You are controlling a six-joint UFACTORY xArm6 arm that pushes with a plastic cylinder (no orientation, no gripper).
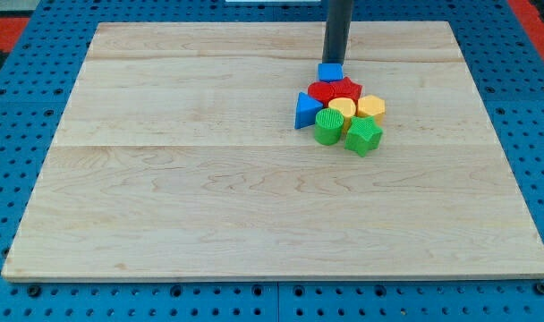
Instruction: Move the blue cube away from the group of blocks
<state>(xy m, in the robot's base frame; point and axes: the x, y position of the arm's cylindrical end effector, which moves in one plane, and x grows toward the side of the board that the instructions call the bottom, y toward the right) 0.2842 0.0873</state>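
The blue cube (330,72) sits at the top of a tight group of blocks in the upper right of the wooden board (209,179). It touches the red blocks (336,89) just below it. My tip (333,61) comes down from the view's top and stands right behind the cube's top edge, touching or nearly touching it. Below the red blocks lie a blue triangle (306,110), a yellow heart (342,108), a yellow hexagon-like block (371,107), a green cylinder (327,126) and a green block (363,136).
The board lies on a blue perforated table (21,107). The board's top edge is close above the cube. Red surface shows at the view's top corners (8,22).
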